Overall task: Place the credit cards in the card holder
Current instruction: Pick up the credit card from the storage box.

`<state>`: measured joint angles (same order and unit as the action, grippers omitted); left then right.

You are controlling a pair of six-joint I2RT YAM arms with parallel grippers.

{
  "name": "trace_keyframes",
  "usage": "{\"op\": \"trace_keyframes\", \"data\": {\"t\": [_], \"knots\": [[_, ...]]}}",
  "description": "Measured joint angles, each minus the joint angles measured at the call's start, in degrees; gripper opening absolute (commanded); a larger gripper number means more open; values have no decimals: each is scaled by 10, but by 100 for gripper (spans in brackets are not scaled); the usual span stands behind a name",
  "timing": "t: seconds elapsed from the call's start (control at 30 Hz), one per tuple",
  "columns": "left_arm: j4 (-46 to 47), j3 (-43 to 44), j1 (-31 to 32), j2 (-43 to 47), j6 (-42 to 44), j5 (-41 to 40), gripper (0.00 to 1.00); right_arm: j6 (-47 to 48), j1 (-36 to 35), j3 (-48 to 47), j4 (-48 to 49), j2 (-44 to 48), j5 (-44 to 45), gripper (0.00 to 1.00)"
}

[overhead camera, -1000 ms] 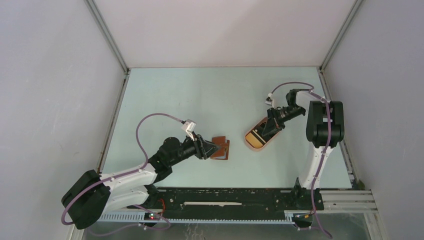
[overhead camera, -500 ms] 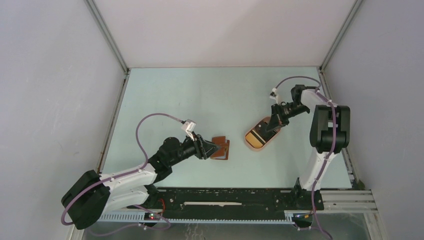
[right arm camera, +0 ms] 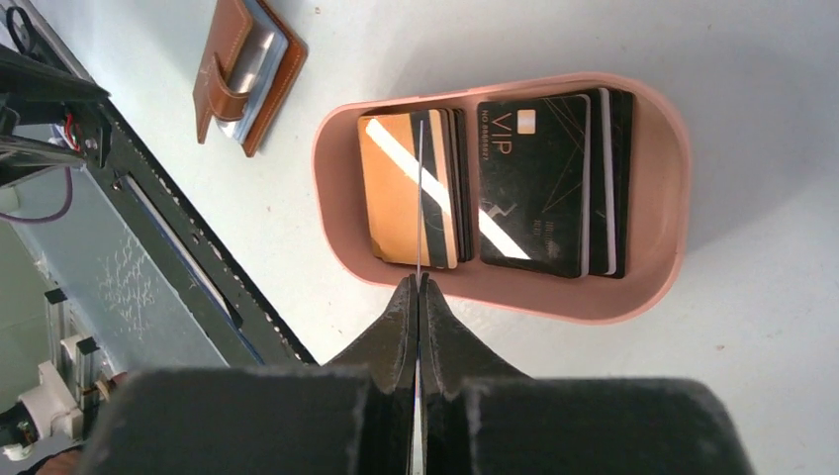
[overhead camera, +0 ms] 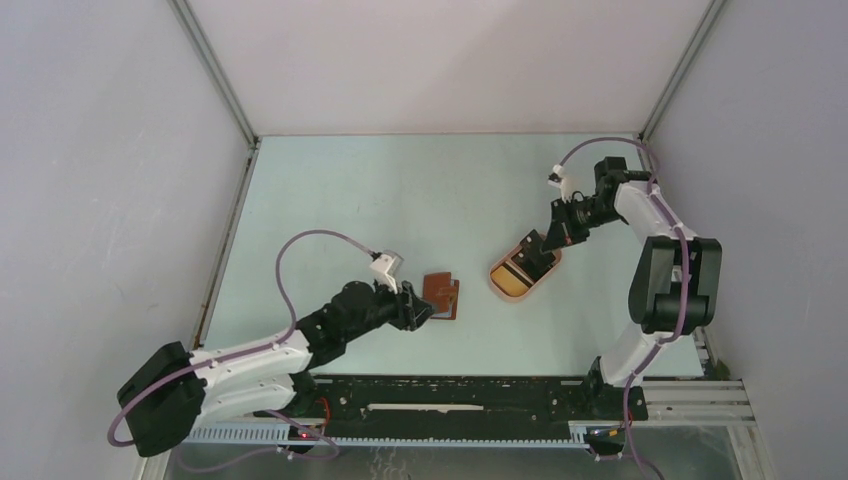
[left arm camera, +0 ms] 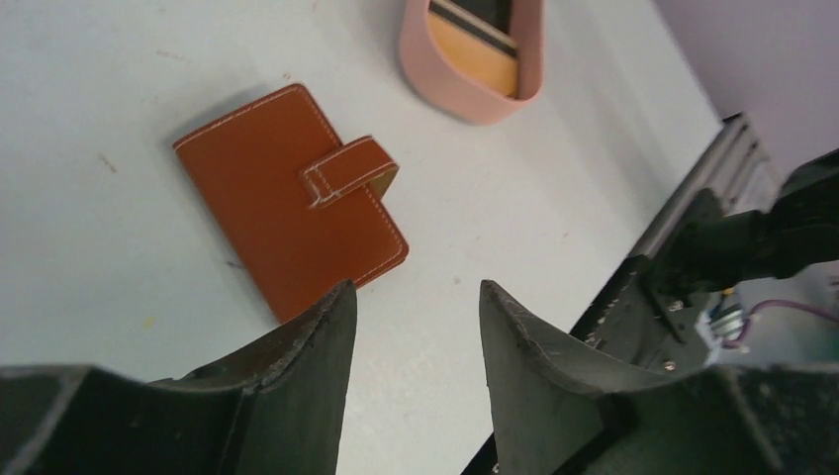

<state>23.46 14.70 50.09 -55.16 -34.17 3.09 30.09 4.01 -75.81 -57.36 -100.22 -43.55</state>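
a: where's the credit card (right arm camera: 419, 198)?
b: edge-on in the right gripper (right arm camera: 419, 281)'s closed jaws, just lifted off the pink tray (right arm camera: 653, 129) beyond their tips.
a: card holder (left arm camera: 292, 213)?
b: partly open, just ahead of the left gripper (left arm camera: 416, 293)'s half-open, empty jaws, which have come down lower. it likely needs opening wider.

Seen from my remote desk through the right wrist camera, "VIP" stands in pale capitals on the black credit card (right arm camera: 534, 183) on top of one stack in the pink tray (right arm camera: 594, 302). Beside it runs a small line beginning "NO", its digits too fine for me to read.
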Motion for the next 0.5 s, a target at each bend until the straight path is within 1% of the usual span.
{"op": "trace_keyframes", "data": {"t": [0.13, 0.27, 0.33, 0.4, 0.5], "knots": [[-84, 48, 56, -21, 31, -82, 56, 0, -3, 11, 2, 42, -12, 0], [-139, 110, 111, -66, 55, -165, 59, -13, -26, 36, 28, 130, -22, 0], [-163, 138, 137, -92, 65, -209, 60, -23, -56, 43, 40, 158, -20, 0], [-186, 162, 163, -114, 78, -254, 61, -39, -105, 56, 67, 202, -10, 0], [-203, 177, 185, -128, 93, -296, 62, -60, -165, 69, 98, 252, -7, 0]]}}
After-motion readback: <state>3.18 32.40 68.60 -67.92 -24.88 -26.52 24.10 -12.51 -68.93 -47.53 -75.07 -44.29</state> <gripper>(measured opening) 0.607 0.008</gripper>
